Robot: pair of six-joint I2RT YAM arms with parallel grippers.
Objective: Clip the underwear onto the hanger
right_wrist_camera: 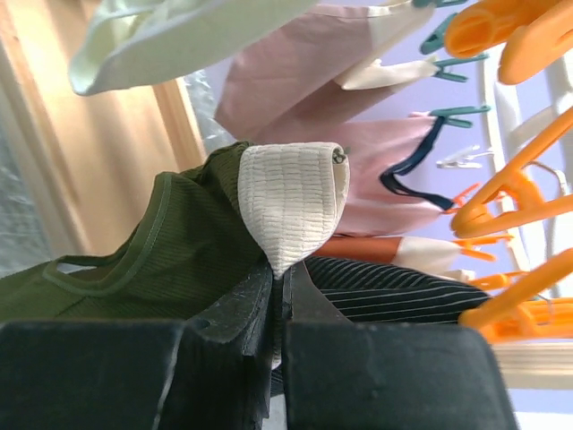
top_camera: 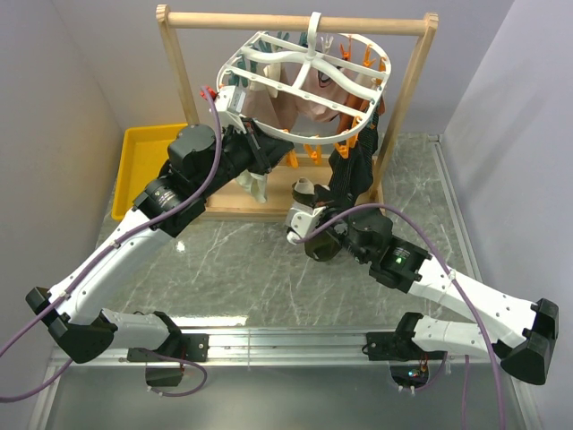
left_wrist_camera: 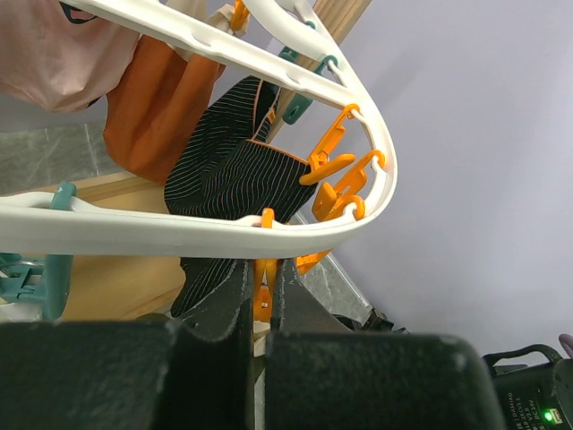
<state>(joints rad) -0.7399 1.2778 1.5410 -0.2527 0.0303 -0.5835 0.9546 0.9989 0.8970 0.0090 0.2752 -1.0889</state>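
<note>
**Entry: underwear-to-hanger, state of progress**

- Done: the underwear is picked up and raised off the desk. The right pincer is clamped on its pale waistband, fingers pressed together over a fold of the ribbed band.
- Done, as it appears: the left pincer is closed on an orange clip hanging from the near rim of the hanger, seemingly to squeeze it open.
- Left: the waistband is not yet in any clip; no clip touches the olive fabric. Judged remaining are feeding the band into the clip, releasing it, and probably fixing a second point.

**Location of items**

- Hanger: hung from the wooden rail frame over the middle of the desk's far edge, already carrying a black striped garment and pinkish garment.
- Underwear: in the air below the hanger's near rim, inward of the far edge. The waistband sticks up beyond the right pincer's fingertips, and the green body drapes off to one side.
- Gap: waistband and held clip are near but apart.
</note>
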